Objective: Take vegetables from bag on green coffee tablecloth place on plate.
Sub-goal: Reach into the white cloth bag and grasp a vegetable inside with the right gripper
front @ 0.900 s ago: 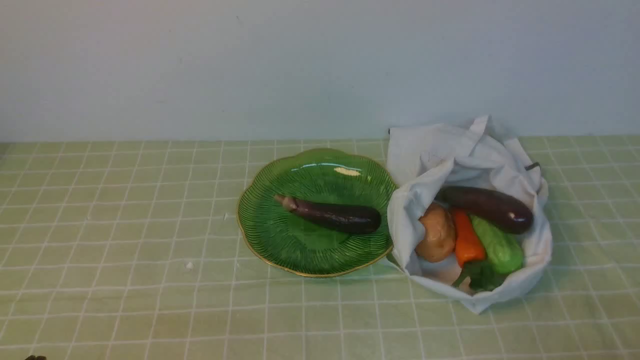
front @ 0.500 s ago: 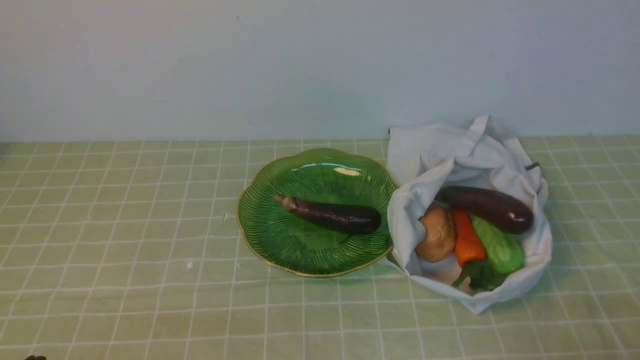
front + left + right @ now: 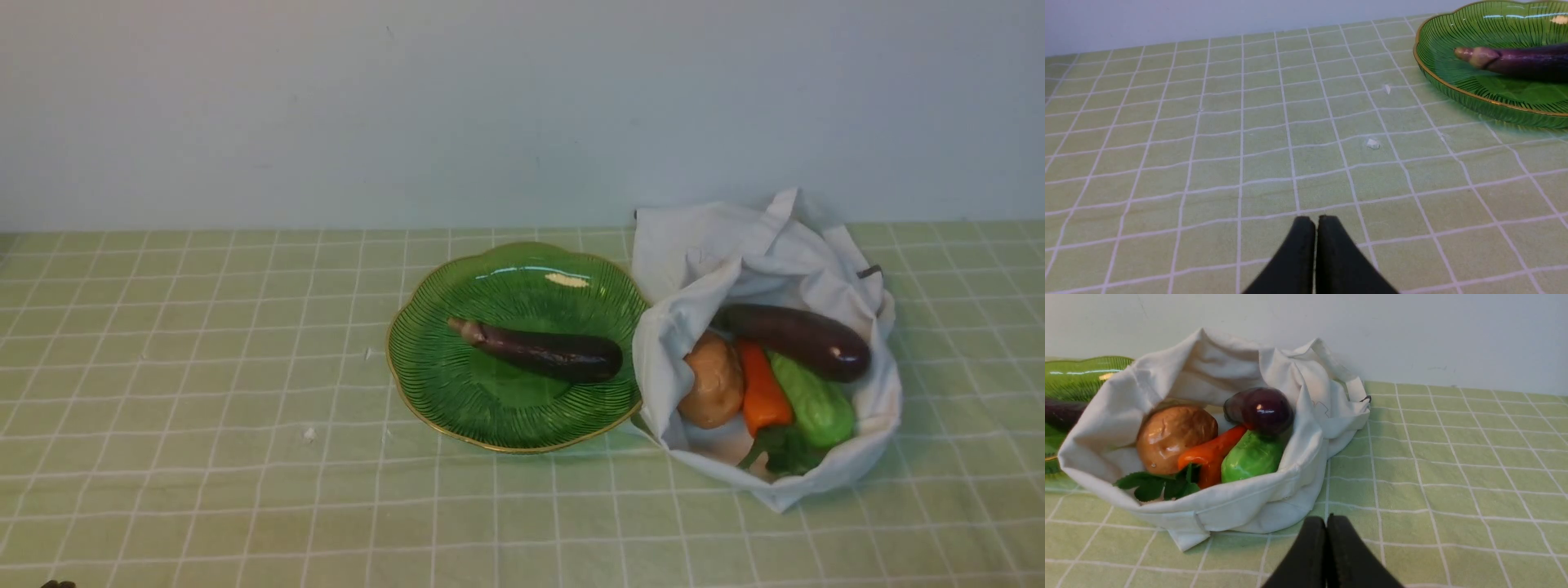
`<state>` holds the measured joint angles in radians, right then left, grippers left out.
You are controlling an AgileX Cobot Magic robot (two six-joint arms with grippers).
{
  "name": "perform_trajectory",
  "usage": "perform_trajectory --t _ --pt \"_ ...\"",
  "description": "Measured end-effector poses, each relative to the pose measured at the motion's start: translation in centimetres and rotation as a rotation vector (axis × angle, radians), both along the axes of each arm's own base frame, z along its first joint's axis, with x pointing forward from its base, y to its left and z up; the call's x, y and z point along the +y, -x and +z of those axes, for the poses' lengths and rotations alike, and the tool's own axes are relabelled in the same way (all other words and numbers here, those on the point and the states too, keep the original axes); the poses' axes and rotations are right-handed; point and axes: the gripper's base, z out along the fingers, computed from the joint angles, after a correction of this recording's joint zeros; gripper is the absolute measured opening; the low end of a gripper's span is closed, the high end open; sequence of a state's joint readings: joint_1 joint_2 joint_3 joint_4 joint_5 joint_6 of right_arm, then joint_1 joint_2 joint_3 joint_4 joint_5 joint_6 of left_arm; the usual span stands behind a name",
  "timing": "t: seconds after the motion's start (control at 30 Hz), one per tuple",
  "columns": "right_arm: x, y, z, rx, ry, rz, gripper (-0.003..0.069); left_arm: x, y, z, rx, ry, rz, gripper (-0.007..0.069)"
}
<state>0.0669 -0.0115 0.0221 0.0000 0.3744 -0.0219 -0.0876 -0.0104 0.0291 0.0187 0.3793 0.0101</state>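
The green glass plate (image 3: 457, 392) sits mid-table on the pale green grid tablecloth (image 3: 204, 367) and holds one dark purple eggplant (image 3: 543, 353). The white cloth bag (image 3: 694, 261) lies right of the plate, open. Inside are a second eggplant (image 3: 796, 336), a tan potato (image 3: 714, 381), an orange carrot-like piece (image 3: 762, 392) and a light green gourd (image 3: 812, 402). My left gripper (image 3: 1314, 222) is shut and empty over bare cloth, well short of the plate (image 3: 1453, 28). My right gripper (image 3: 1326, 522) is shut and empty just in front of the bag (image 3: 1208, 371).
A pale wall (image 3: 522, 106) runs along the far edge of the table. Two small white scraps (image 3: 1372, 143) lie on the cloth to the left of the plate. Open cloth stretches to the left and front.
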Motion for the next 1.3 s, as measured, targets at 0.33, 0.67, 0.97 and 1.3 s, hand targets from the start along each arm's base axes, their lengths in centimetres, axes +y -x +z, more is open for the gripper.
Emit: perform_trajectory --t 0.33,0.67,0.97,1.3 --pt "0.0 0.0 0.0 0.001 -0.008 0.002 -0.0015 0.0 0.0 0.0 0.0 0.0 0.0 -0.0008" --pt "1.0 -0.1 1.3 -0.016 -1.102 -0.037 -0.0015 0.0 0.0 0.0 0.0 0.0 0.0 -0.0008" --pt "0.8 0.8 6.3 -0.199 -0.936 0.051 -0.0015 0.0 0.0 0.0 0.0 0.0 0.0 -0.0008" --pt "2.2 -3.7 16.7 0.079 -0.273 0.16 -0.0015 0.0 0.0 0.0 0.0 0.0 0.0 -0.0008"
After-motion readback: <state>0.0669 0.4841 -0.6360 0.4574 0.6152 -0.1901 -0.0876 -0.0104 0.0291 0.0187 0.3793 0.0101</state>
